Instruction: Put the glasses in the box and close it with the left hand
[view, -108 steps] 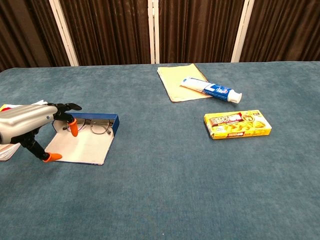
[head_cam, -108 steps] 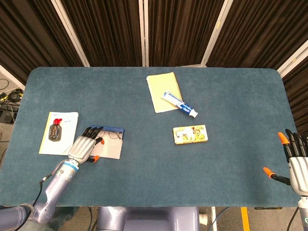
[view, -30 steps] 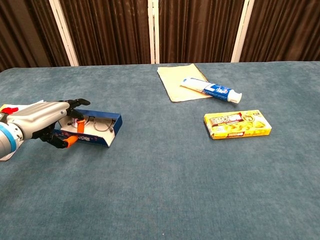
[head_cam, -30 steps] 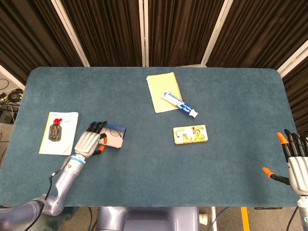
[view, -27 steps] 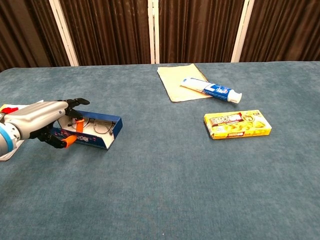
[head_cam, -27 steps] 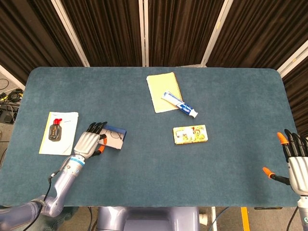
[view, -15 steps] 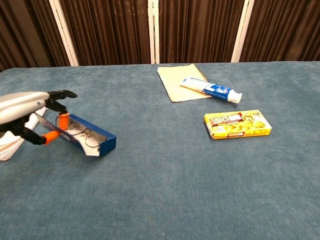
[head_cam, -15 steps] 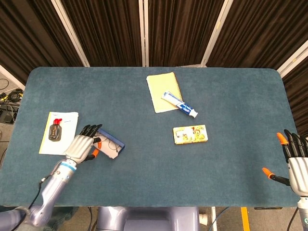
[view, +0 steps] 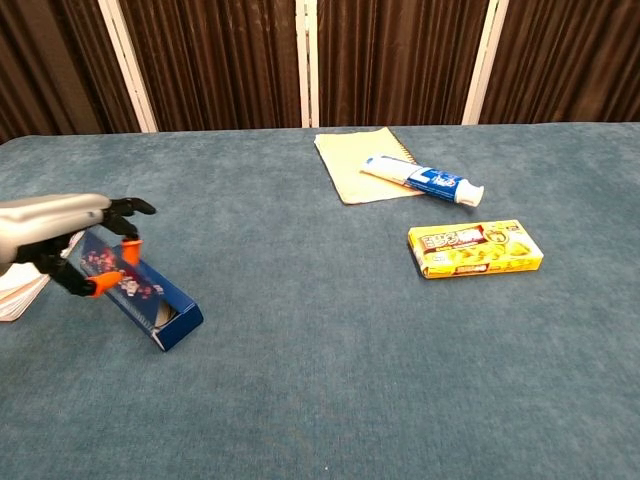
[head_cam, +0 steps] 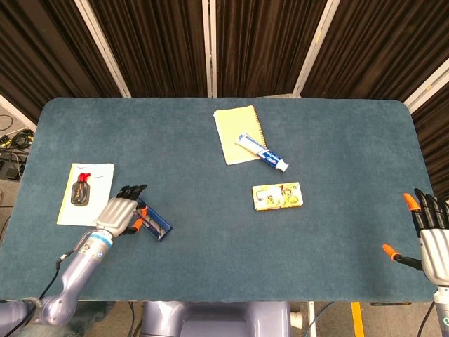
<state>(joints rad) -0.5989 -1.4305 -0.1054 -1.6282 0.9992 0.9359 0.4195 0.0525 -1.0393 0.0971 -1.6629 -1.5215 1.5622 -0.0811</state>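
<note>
Closing step in hand. Blue box on the tabletop, well to the left of the yellow carton, lid nearly folded down, glasses presumably inside but hidden. Left robot hand holding the lid's long free edge, fingers curled over it. Right robot hand idle at the far right edge, fingers spread, holding nothing. Next, probably: pressing the lid flat, then releasing.
</note>
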